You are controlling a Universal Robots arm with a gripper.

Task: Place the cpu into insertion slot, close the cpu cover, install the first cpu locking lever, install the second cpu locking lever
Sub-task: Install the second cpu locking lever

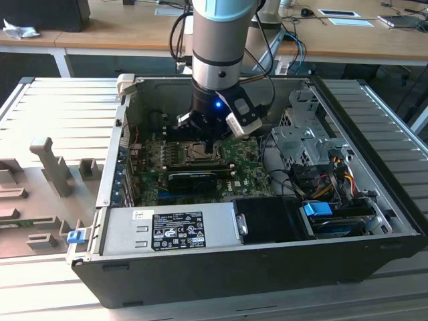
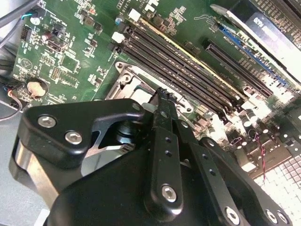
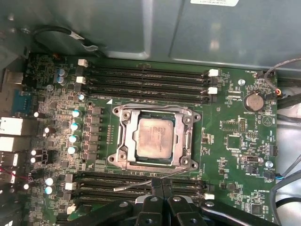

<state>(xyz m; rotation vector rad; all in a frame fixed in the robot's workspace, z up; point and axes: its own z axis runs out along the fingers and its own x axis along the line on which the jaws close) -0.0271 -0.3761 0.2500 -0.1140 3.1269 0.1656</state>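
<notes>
In the first wrist view the cpu (image 3: 153,136), a silver-grey square, lies in the insertion slot (image 3: 113,158) at the middle of the green board (image 3: 230,141). The cpu cover (image 3: 125,135) lies flat around it. A thin metal locking lever (image 3: 134,185) sticks out at a slant beside the slot, right at the tips of my gripper (image 3: 160,182), whose black fingers stand pressed together. Seen from the exterior view, the gripper (image 1: 208,147) hangs just over the insertion slot (image 1: 191,153) inside the open computer case. The second wrist view shows the fingers (image 2: 162,101) low over the slot's frame (image 2: 128,81).
Long black memory slots (image 3: 146,77) run on both sides of the socket. A long black card (image 1: 194,178) lies in front of it, then a grey power supply (image 1: 174,231). Drive cages and cables (image 1: 314,167) fill the case's side at the exterior view's right.
</notes>
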